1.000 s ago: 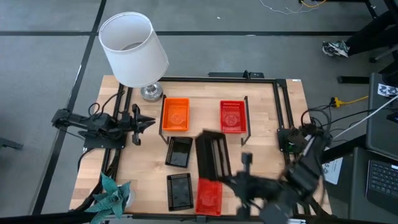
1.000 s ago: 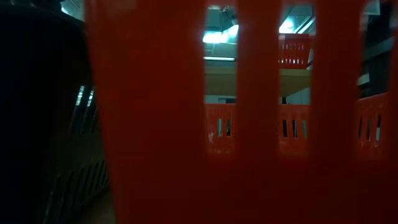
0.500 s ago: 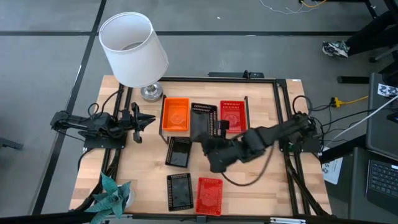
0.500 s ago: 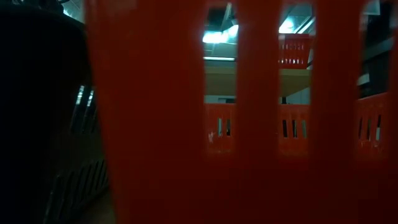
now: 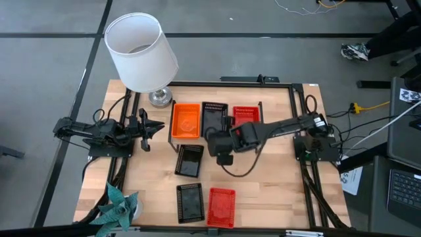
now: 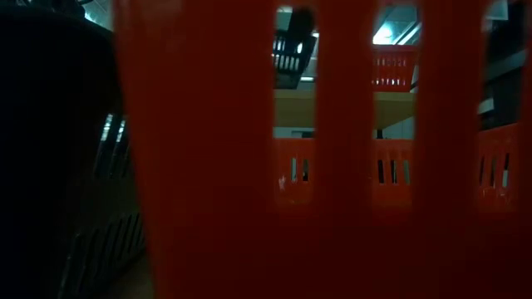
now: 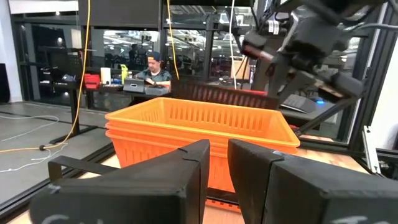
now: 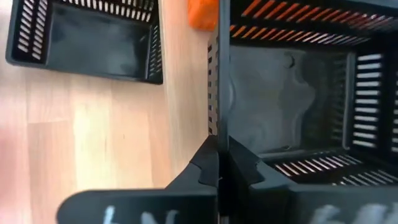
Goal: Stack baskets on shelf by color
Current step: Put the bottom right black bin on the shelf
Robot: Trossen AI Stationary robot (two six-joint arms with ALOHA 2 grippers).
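A stack of orange baskets point(image 5: 185, 121) and a red basket point(image 5: 246, 113) stand on the shelf point(image 6: 357, 104) at the far side. Between them hangs a black basket point(image 5: 214, 117), with my right gripper point(image 5: 218, 137) shut on it. Two more black baskets point(image 5: 190, 160) point(image 5: 190, 201) and a red one point(image 5: 221, 206) lie flat on the table. My left gripper point(image 7: 217, 155) waits at the table's left, level, facing the orange stack point(image 7: 199, 134), its fingers a narrow gap apart with nothing between them. My right gripper pinches one side wall of the black basket at its rim point(image 8: 217, 118), one finger inside the basket and one outside. The fingers slant down from the table's right. The basket hangs clear above the shelf, its open side up, seen tilted in the low view point(image 6: 291, 50).
A white lamp point(image 5: 140, 52) stands at the far left corner, a green plant point(image 5: 118, 204) at the near left. A red basket wall point(image 6: 208, 166) right in front of the low camera blocks most of that view. A person point(image 7: 151, 68) sits in the room beyond.
My right gripper has swung from the table's near right edge toward the far edge, carrying the black basket. The basket has gone from over the near part of the table to above the shelf, between the orange stack and the red basket. The gripper has tipped further downward.
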